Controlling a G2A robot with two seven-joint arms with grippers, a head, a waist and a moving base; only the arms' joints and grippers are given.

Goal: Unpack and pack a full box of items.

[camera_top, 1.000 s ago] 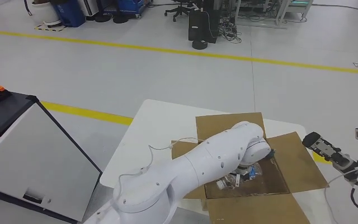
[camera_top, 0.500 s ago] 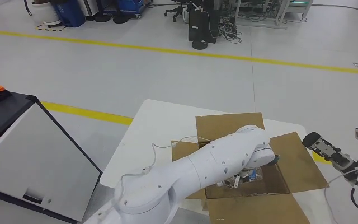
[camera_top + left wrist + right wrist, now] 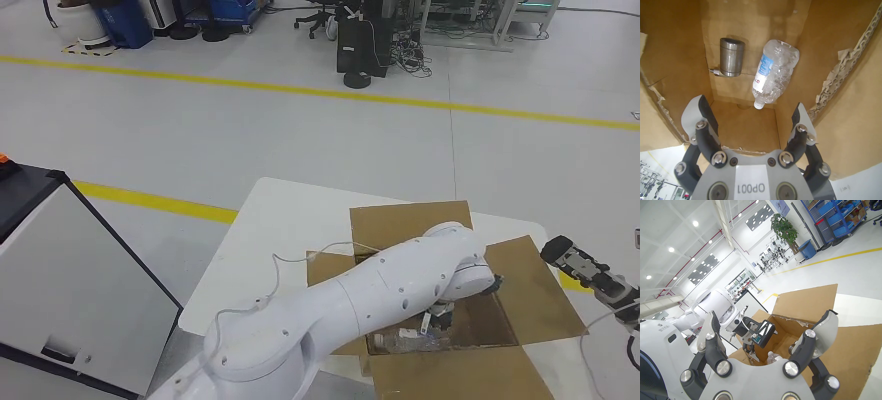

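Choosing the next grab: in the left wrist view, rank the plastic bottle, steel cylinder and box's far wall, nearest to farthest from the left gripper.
1. plastic bottle, cap end toward the left gripper.
2. steel cylinder, beside the bottle's base end.
3. far wall, behind both.

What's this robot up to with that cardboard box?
It is working through an open cardboard box that sits on a white table. The left gripper hangs inside the box, open and empty, above a crumpled clear plastic bottle and a metal cylinder lying on the box floor. The right gripper is beside the box, open and holding nothing.
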